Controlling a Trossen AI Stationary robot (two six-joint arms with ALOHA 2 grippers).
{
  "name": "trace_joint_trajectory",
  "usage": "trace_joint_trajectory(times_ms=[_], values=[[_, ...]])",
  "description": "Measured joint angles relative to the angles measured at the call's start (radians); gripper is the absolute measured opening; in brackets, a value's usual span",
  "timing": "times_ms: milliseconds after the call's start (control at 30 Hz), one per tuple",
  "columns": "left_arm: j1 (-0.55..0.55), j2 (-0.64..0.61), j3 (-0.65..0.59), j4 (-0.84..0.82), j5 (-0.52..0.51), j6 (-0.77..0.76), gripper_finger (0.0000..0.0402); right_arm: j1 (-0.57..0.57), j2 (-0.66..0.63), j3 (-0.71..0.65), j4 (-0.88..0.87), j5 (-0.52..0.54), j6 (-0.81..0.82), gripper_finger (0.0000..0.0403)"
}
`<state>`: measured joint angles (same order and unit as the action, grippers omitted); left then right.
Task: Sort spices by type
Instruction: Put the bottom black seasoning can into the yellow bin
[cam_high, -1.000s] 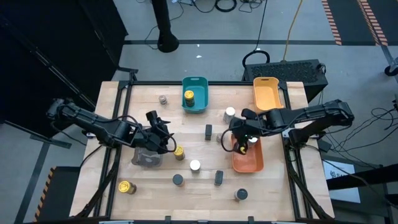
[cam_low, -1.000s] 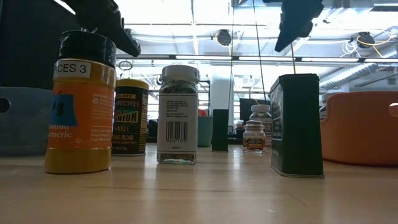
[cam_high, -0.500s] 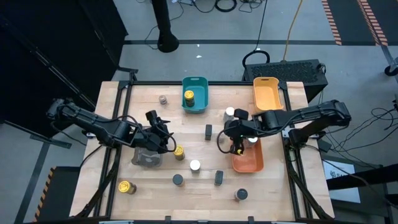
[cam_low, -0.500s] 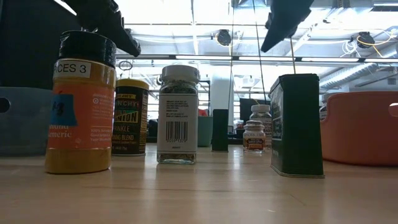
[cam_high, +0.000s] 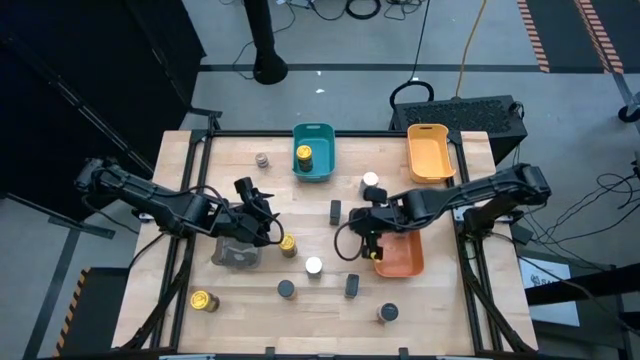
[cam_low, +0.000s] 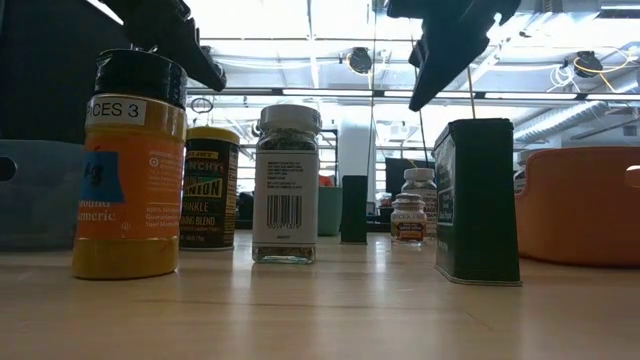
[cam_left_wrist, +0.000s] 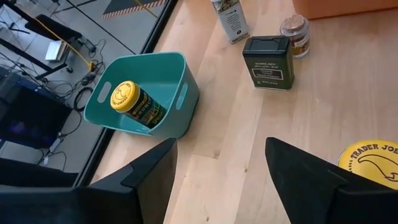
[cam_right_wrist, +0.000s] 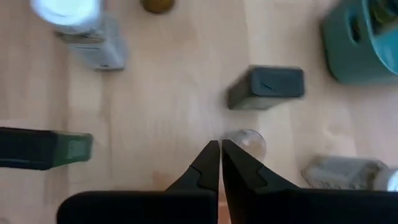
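Note:
Spice jars and slim black tins stand scattered on the wooden table. My left gripper (cam_high: 262, 215) hangs open above the grey tray (cam_high: 238, 252), with a yellow-topped jar (cam_high: 288, 245) beside it. My right gripper (cam_high: 365, 222) is shut, raised over the table's middle just left of the orange tray (cam_high: 400, 258). In the right wrist view a small clear-lidded jar (cam_right_wrist: 249, 142) stands just beyond my fingertips (cam_right_wrist: 219, 155), with a black tin (cam_right_wrist: 267, 86) farther off. One yellow-topped jar (cam_high: 305, 153) stands inside the teal tray (cam_high: 313, 165).
A yellow tray (cam_high: 431, 150) sits at the far right. White-topped jars (cam_high: 371, 181) (cam_high: 314, 266), grey-topped jars (cam_high: 286, 288) (cam_high: 387, 313) (cam_high: 261, 159), black tins (cam_high: 335, 211) (cam_high: 352, 286) and another yellow-topped jar (cam_high: 204, 300) dot the table. Bare wood lies along the left side.
My right gripper has moved from above the orange tray toward the table's left, and now hangs over the table's middle beside the small jar. My left arm has kept still.

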<state>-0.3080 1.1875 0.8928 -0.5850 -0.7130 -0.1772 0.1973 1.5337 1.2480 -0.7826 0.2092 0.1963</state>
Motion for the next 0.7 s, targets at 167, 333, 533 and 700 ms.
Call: trace_joint_trajectory(times_ms=[167,333,533,700], values=[[0.0,0.0,0.0,0.0,-0.001,0.0,0.0251,0.042,0.0,0.0,0.047,-0.082,-0.119,0.0024],[0.0,0.0,0.0,0.0,-0.002,0.003,0.0251,0.11,0.0,0.0,0.054,-0.112,-0.216,0.0073],[0.0,0.0,0.0,0.0,-0.002,0.009,0.0251,0.19,0.012,0.0,0.056,-0.116,-0.242,0.0157],[0.0,0.0,0.0,0.0,-0.002,0.009,0.0251,0.223,0.097,0.109,0.009,-0.111,-0.28,0.0192]])
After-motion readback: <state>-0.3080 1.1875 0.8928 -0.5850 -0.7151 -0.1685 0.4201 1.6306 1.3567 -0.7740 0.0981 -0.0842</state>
